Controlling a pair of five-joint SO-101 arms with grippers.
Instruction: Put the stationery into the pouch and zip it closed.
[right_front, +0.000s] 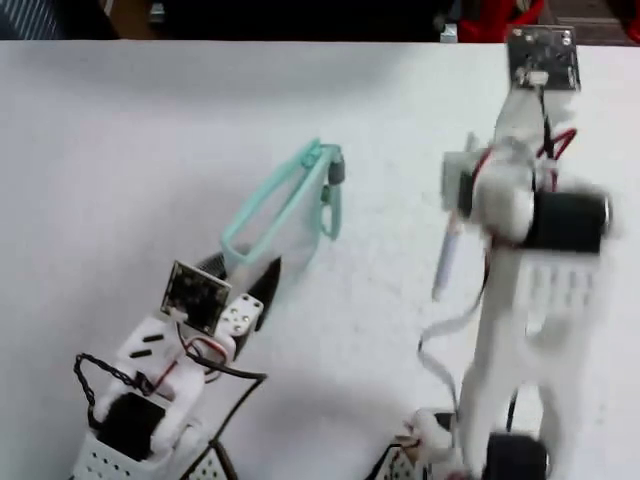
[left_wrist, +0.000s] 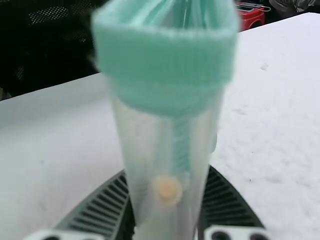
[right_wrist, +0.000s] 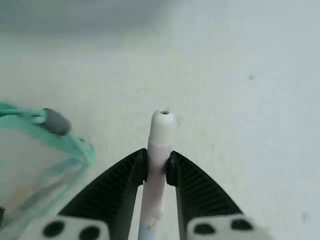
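pouch (right_front: 285, 210) lies near the middle of the white table (right_front: 130, 150) in the high view, a clear sleeve edged in teal, its zipper band spread into a loop so the mouth looks open, with the grey zipper pull (right_front: 335, 170) at the end away from the arms. the left gripper (right_front: 248, 285) pinches the near end of it, while the right gripper (right_front: 458, 222) hangs well apart to the other side, pinching a pale pen (right_front: 447, 258) that slants down toward the table. in the left wrist view the pouch (left_wrist: 165, 100) stands up between the black fingers (left_wrist: 220, 195), which are pressed against its clear wall; the teal band crosses the far end, and a small orange spot shows through the plastic, too blurred to name. in the right wrist view the pen (right_wrist: 161, 145) is clamped between the two fingers (right_wrist: 120, 185) with its rounded end poking out past them, above bare table, and the pouch (right_wrist: 40, 150) with its zipper pull (right_wrist: 56, 121) sits off to one side, not touching the pen. the step in hand looks to be loading the pen, with zipping not yet begun. the next move likely calls for carrying the pen across to the open mouth, lining its length with the pouch's long axis, and sliding it in while the other arm holds the pouch steady.
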